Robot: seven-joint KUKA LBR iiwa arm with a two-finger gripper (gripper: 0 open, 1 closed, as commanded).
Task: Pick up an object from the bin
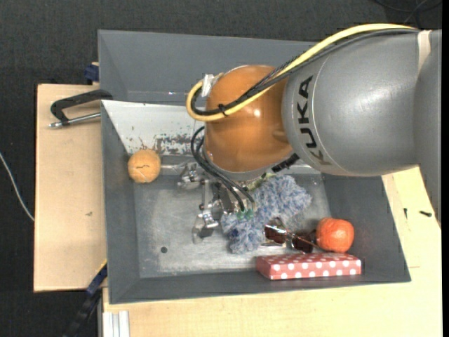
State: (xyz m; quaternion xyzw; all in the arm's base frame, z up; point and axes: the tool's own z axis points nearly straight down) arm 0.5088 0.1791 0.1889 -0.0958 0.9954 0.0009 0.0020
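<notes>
Big grey robot arm (365, 97) reaching in from the right, pointing down into the grey metal bin (158, 262), gripper (209, 222) low, touching the left edge of a fluffy blue cloth (282, 196), cannot tell if it is open, closed or holding anything

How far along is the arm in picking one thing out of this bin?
Done: the gripper is down near the bin floor, at the left edge of the blue-grey fuzzy cloth. In hand: nothing can be seen held in it. Left: the grasp and the lift. The tan ball, sunglasses, orange ball and red dotted box all lie on the floor.
</notes>
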